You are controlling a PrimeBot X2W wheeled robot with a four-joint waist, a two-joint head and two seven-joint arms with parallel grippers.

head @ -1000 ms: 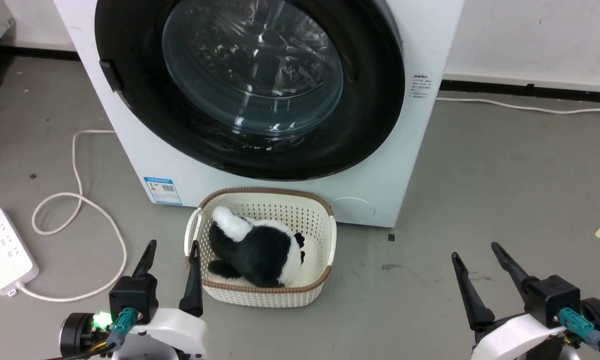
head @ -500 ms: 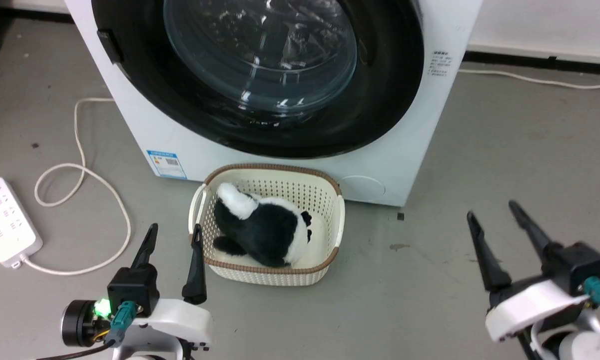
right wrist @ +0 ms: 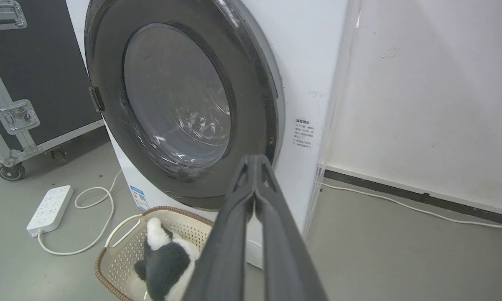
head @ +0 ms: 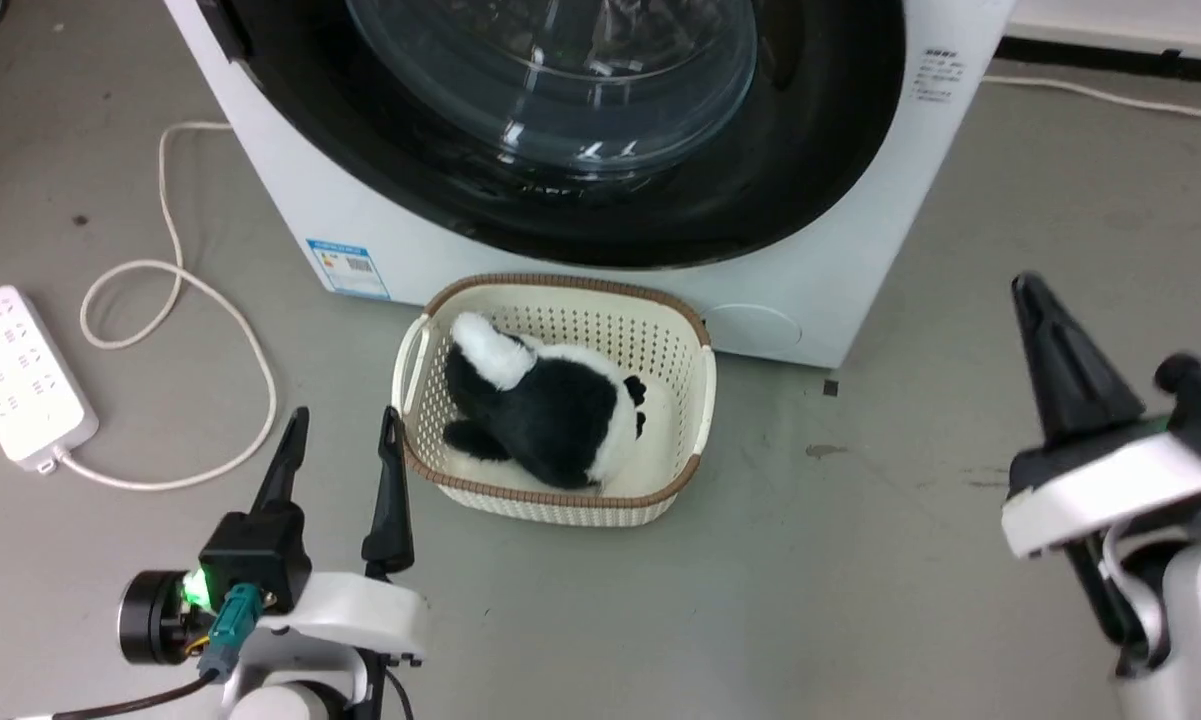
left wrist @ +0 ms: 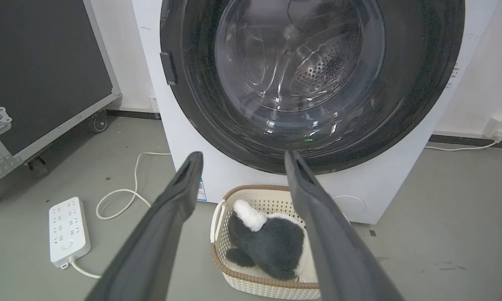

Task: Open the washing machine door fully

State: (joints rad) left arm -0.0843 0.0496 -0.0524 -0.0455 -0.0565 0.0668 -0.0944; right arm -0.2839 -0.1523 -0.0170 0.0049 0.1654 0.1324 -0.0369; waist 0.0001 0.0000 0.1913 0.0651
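**Door shut; both grippers clear of it**

- The washing machine door (head: 560, 110) is at the far side of the scene, straight ahead of me. It lies flat against the white machine front (head: 840, 290).
- From the right wrist view I see no gap along the door's rim.
- The door is a glossy black ring with bulging clear glass at its centre. The perforated steel drum (left wrist: 322, 67) shows through the glass.
- A small black tab (head: 225, 20) sits on the door's left edge.
- A cream basket (head: 705, 350) with a brown rim stands on the grey floor (head: 910, 560), just in front of the machine's base. I cannot tell whether it touches the machine.
- A black-and-white plush toy (head: 550, 410) lies inside the basket.
- My left gripper (head: 346, 420) is at the near left. Its fingers are spread well apart with nothing between them, and they point toward the machine. Its right finger is just beside the basket's left rim.
- My right gripper (head: 1028, 292) is at the near right, well apart from the door. Its fingers are pressed together at the tips and grasp nothing.
- Further left, a white power strip (head: 20, 375) lies on the floor with its white cable (head: 175, 290) looped beside it.
- A black flight case (left wrist: 46, 62) with metal edging stands on castors at the far left.
- A white wall (right wrist: 422, 104) stands to the right of the machine.
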